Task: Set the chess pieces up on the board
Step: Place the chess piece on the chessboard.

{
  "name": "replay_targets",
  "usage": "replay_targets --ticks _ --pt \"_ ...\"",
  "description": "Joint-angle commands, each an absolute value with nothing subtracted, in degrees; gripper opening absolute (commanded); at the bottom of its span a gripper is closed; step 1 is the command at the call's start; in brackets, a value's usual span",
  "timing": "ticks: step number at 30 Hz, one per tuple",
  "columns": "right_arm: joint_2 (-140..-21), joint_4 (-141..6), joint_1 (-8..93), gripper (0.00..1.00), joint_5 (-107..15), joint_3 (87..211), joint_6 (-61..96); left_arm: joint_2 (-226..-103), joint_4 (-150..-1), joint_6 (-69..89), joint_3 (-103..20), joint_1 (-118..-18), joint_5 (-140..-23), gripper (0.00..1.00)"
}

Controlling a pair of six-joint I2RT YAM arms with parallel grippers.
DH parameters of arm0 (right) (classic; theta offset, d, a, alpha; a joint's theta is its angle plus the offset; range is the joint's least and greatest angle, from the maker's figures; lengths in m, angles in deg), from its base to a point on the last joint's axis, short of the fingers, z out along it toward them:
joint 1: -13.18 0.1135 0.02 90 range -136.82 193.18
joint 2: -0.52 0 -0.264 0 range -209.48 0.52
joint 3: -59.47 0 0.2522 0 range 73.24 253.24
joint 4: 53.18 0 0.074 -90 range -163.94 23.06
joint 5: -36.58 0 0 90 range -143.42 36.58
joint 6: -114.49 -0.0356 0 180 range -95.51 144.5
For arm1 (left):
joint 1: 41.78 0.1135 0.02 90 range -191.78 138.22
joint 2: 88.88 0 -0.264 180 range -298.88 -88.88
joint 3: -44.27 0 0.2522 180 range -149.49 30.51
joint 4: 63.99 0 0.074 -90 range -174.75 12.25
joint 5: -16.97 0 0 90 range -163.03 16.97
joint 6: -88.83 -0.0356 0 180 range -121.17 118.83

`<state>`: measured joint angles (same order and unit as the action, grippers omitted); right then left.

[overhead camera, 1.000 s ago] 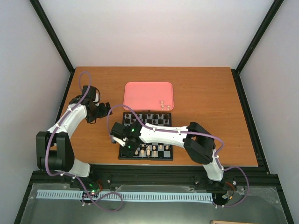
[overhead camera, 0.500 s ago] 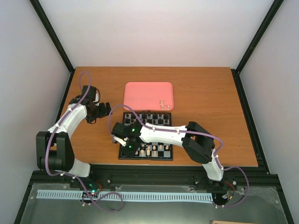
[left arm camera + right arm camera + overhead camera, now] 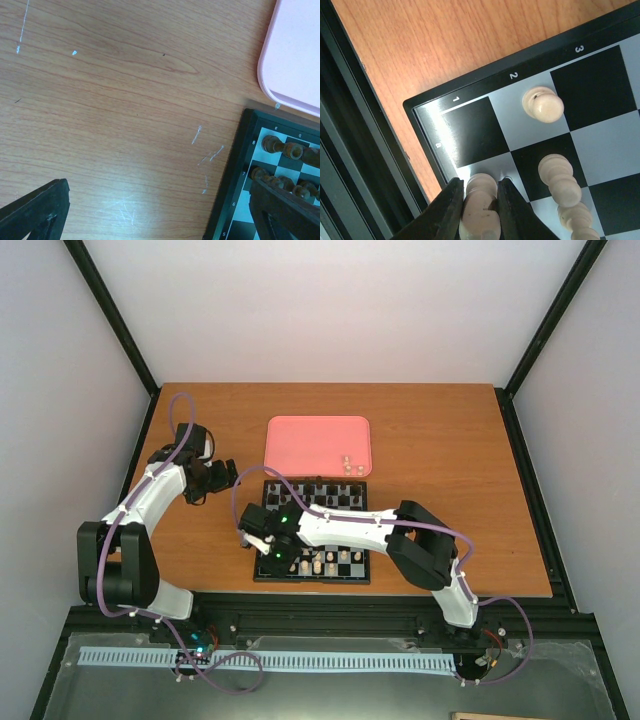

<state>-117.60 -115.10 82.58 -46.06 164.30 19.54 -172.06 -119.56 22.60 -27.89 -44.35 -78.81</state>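
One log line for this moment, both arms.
right gripper: shut on cream piece, first rank by board corner | left gripper: open, over table beside board | pink tray: few cream pieces

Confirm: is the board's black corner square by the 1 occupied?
No, that corner square is bare; the nearest cream piece sits between the fingers of the right end effector.

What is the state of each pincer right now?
Left pincer: open, holding nothing.
Right pincer: closed on a small cream-white chess piece.
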Motion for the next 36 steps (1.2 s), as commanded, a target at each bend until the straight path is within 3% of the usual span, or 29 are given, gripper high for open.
replay_targets --ticks 1,13,26,36 --pt "-118.6 -114.6 82.5 0.18 -46.1 164.0 19.5 -171.1 -118.7 22.4 -28.1 -44.4 -78.8 1.0" --pt "-118.6 -114.9 82.5 0.19 -46.7 163.9 19.5 -171.0 -118.6 22.5 -27.9 -44.4 -78.9 1.0" --pt "-117.4 -115.7 82.4 0.27 -48.4 164.5 19.7 -171.2 -118.8 22.4 -28.5 -44.5 -79.0 1.0" --pt "-115.1 -124.3 82.4 0.31 -50.4 173.3 20.2 -171.1 -119.8 21.9 -29.8 -44.4 -79.1 1.0"
